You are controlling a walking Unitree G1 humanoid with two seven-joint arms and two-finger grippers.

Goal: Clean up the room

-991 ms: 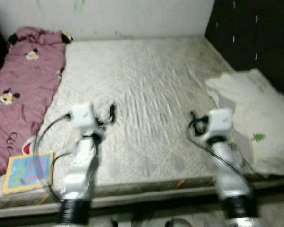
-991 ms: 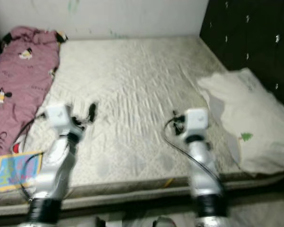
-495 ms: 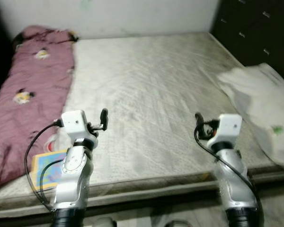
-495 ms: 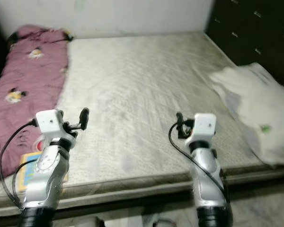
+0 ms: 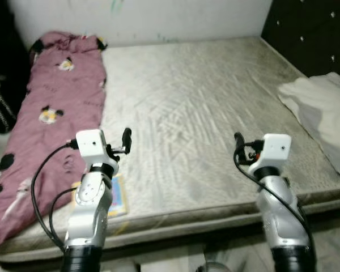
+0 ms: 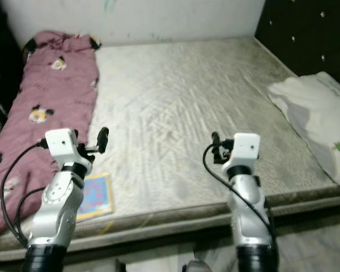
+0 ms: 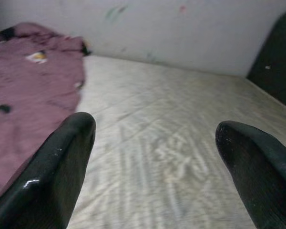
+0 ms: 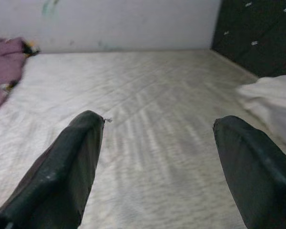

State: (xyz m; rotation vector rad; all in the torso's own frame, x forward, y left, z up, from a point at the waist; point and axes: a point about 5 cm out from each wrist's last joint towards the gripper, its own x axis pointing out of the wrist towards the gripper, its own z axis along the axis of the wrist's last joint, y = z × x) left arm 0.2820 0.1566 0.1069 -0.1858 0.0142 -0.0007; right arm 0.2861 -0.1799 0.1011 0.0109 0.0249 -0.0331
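Mattress fills the middle of the left eye view, bare and pale grey with a quilted pattern, running from the white wall at the top of the frame down to its front edge near the bottom. Along the left side lies a pink blanket printed with small cartoon figures — it stretches from the upper left corner down to the lower left. Just beside its lower part, at lower left, a thin colourful book rests flat on the mattress, partly behind the left arm. At the right edge a white pillow with a small green mark lies against the dark padded headboard in the upper right. A dark object at the far left edge is too dim to make out.

Both arms are raised over the near edge of the mattress. The left gripper hovers at lower left with its fingers spread wide apart, nothing between them. The right gripper hovers at lower right — fingers likewise parted and empty, the mattress beneath.
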